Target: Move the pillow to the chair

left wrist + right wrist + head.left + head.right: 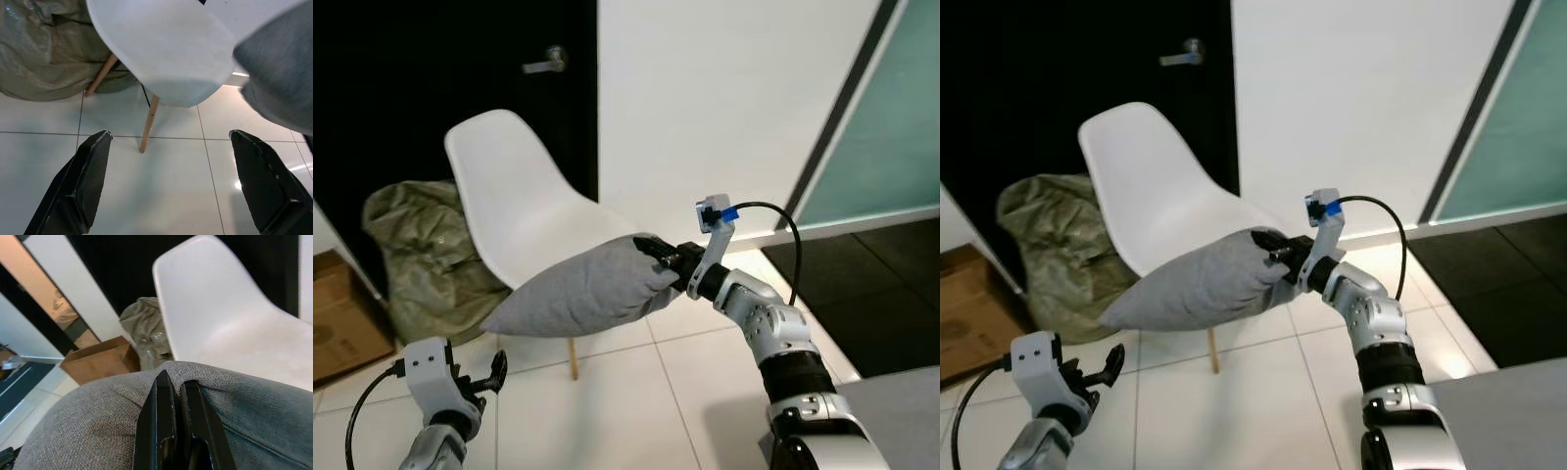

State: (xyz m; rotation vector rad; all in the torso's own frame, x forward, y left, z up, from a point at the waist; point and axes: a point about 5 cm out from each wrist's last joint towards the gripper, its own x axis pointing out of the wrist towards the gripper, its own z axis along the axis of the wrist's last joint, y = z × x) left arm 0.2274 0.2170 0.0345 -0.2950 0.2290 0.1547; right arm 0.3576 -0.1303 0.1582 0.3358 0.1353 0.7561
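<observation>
Pillow hangs over chair seat front, right claw pinching its corner. Left claw spread, idle. Soft, light, sags; you keep corner fabric bunched.

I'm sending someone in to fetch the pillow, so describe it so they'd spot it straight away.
Look for the white moulded plastic chair with wooden legs in front of the black door. The grey woven fabric pillow hangs over the chair's seat, pinched at one corner by the robot's right end effector. Unlike the crumpled olive-green sack on the floor behind, it is smooth, plump and off the ground.
</observation>
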